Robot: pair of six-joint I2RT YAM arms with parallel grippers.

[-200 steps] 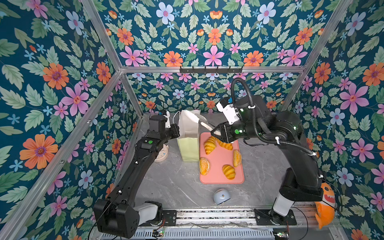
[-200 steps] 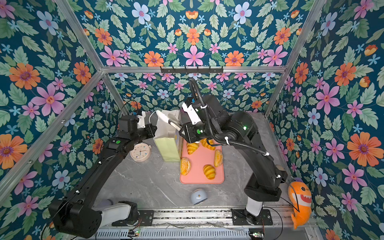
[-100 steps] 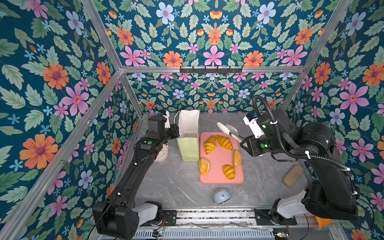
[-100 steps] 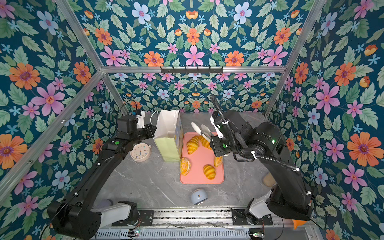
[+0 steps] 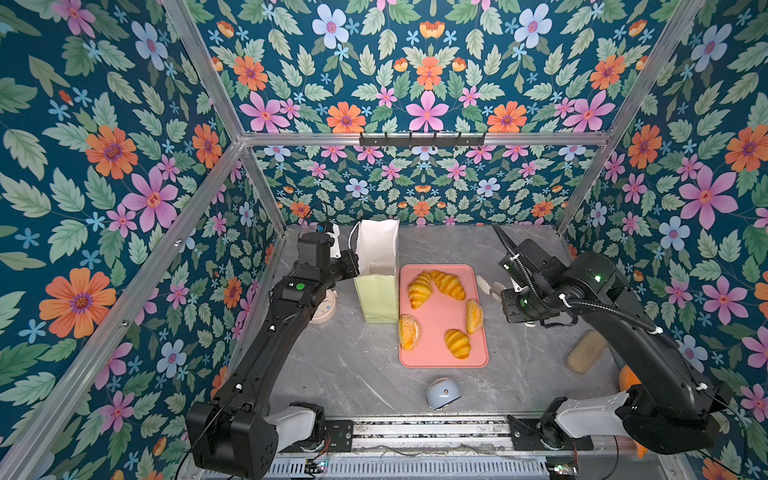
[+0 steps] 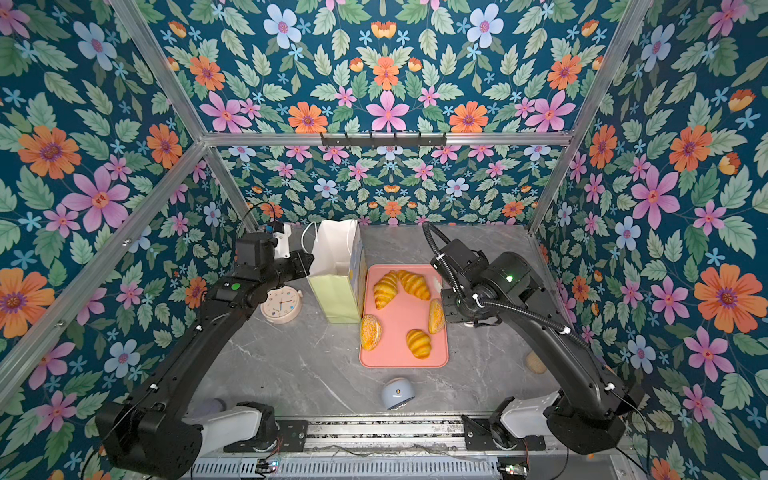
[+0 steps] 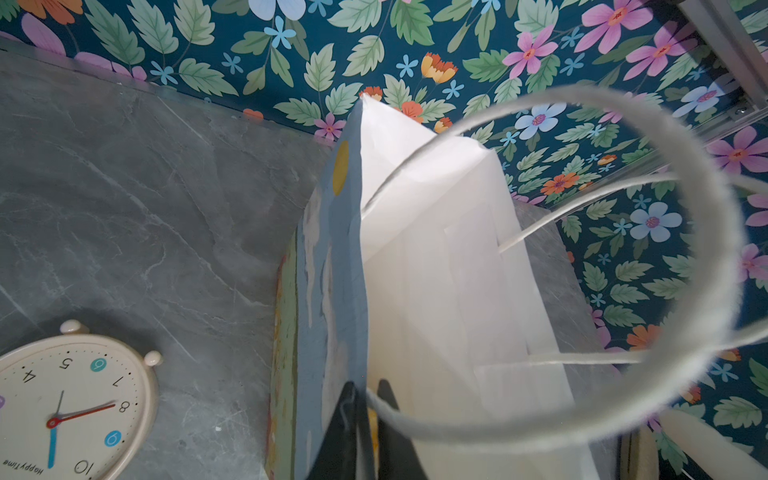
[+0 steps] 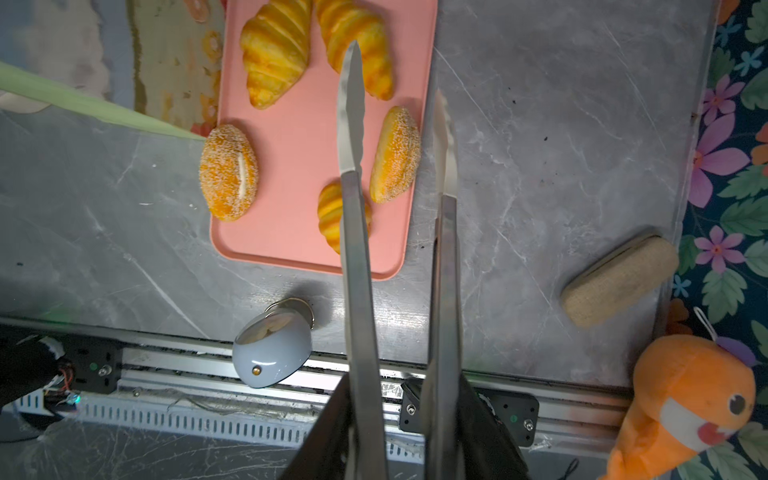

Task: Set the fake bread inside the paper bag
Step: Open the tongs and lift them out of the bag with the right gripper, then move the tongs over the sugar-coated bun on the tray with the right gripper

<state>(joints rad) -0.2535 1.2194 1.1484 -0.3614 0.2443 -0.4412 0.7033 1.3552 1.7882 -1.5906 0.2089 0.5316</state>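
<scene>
Nearest, five pieces of bread [image 5: 457,343] lie on the pink tray [image 5: 440,360] (croissants and seeded buns). At its right edge the right gripper [image 5: 487,285] hangs holding metal tongs, parted and empty. Farther back, the left gripper [image 7: 368,384] pinches the rim of the upright bag [image 5: 376,299], just beside the tray's left edge.

Two arms, both matte black, boxy links w/ rounded joints. On left arm [image 5: 266,357]: round green dot on one link, small white clips along the side, white cam block [image 5: 332,243] w/ a blue bit at the wrist. On right arm [image 5: 648,349]: green LED on the fat round joint, and a black ribbed cable hose [image 5: 602,307] run along it, held by white ties. Base joints [image 5: 291,419] light grey-white, on black plates bolted to an alu rail [image 5: 428,430]. The right gripper [image 8: 395,70] has black fingers, holding tongs w/ long thin grey metal arms [image 8: 358,257], paler serrated tips.
</scene>
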